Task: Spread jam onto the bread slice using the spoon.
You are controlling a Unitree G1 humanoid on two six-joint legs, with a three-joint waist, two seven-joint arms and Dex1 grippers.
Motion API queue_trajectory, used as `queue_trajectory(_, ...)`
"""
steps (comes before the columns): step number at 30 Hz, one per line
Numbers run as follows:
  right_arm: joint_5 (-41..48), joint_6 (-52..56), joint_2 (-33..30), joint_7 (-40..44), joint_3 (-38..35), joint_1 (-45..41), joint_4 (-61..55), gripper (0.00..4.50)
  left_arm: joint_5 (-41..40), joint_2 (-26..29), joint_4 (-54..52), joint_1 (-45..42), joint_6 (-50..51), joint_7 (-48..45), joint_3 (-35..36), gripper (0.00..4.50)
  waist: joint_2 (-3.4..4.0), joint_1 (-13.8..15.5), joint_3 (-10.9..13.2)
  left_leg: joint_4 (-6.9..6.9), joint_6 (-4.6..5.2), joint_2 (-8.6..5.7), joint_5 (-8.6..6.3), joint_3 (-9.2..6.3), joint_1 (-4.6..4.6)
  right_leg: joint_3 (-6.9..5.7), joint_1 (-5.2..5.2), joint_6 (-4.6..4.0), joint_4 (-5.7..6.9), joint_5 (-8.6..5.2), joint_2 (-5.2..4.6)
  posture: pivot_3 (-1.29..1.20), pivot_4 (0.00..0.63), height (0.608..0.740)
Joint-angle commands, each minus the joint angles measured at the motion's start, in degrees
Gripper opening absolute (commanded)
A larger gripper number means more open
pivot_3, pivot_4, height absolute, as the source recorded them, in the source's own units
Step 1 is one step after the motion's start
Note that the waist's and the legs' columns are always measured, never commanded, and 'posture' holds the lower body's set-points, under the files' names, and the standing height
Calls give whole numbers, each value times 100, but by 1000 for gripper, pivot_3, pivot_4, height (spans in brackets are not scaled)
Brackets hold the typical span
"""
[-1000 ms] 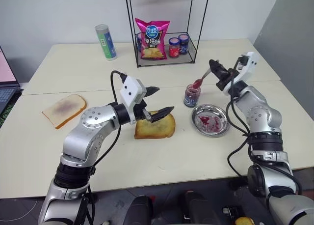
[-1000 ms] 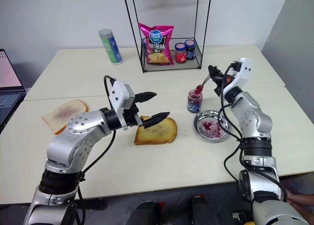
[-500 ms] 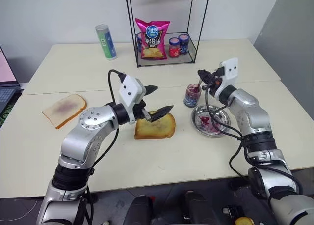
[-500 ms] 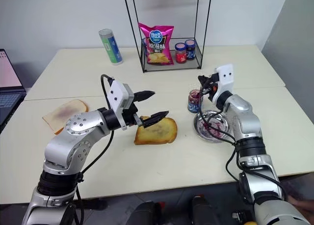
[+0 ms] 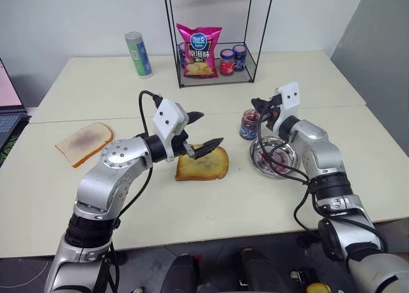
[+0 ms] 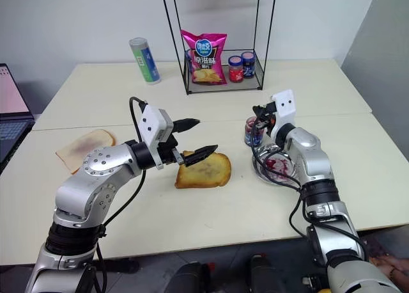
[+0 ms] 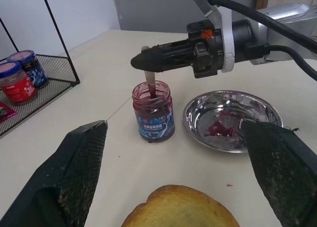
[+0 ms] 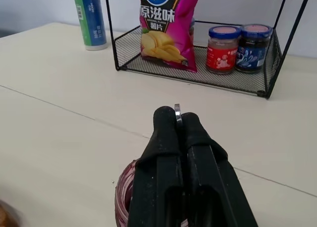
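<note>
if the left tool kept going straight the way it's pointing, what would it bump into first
Probably the jam jar, which sits dead ahead between the open left tool's fingers, beyond the bread. The right tool holds the spoon over it.

Right pincer clamps the spoon above the jam.
</note>
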Motion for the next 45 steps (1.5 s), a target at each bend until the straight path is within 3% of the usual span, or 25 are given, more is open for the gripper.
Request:
queue_trajectory(1,495,459,202,-192,-503,-228,-154,59,15,17,-148,-59,-67,56,136,4500,0,0,0,0,0,0,0,0,0,0,0,-1,1,1,0,0,150,740)
queue_trajectory(11,1462,1552,438,-717,-1515,-561,-182,59,93,-3,-27,-73,-195,101,159,4500,0,-1,0,-1,0,0,0,0,0,-1,0,-7,2,4,0,0,150,740)
queue_trajectory(21,1948,2034,505,-1157,-2043,-709,-209,59,147,-26,89,-128,-338,117,136,4500,1,-2,0,-2,0,0,0,1,0,0,-1,-3,2,2,0,0,150,740)
queue_trajectory(39,1917,1900,259,-1276,-2132,-753,-141,59,178,-59,158,-190,-412,85,58,4500,1,-4,0,-2,0,-1,0,1,-1,0,-1,0,0,0,1,0,150,740)
queue_trajectory(45,2283,2166,386,-1438,-2356,-802,-162,59,184,-74,185,-214,-422,76,81,4500,1,-3,0,-2,0,-1,0,2,-3,1,-1,1,-1,0,0,0,150,740)
